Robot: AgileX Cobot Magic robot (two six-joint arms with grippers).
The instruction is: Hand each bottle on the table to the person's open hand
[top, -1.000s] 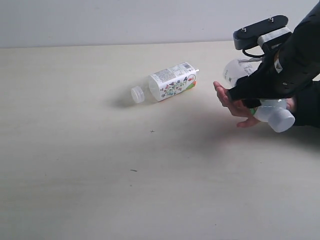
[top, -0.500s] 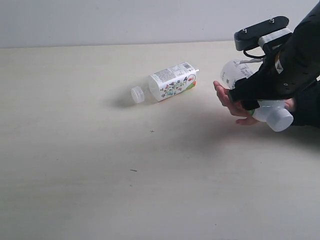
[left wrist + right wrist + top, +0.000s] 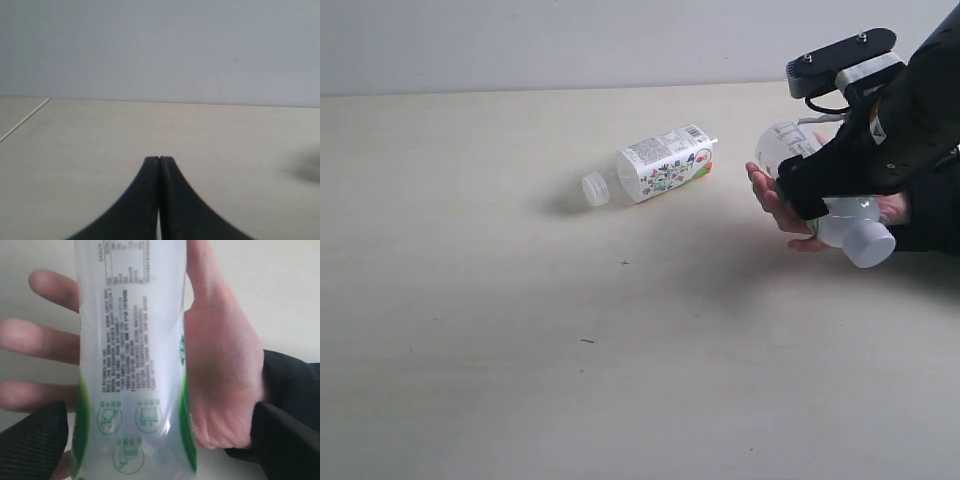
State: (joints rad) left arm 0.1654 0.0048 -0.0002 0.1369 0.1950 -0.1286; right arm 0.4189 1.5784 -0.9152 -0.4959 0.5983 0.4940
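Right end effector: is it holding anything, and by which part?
Nothing held. The right end effector stands open astride the white-capped clear plastic bottle with green label, which rests on the person's open hand.

A clear bottle (image 3: 132,365) with a white cap and green label is lying across the person's open hand (image 3: 220,370), whose fingers are spreading wide. A squarish white-capped bottle (image 3: 663,166) with a printed label is lying on its side on the table (image 3: 520,330), apart from the hand.
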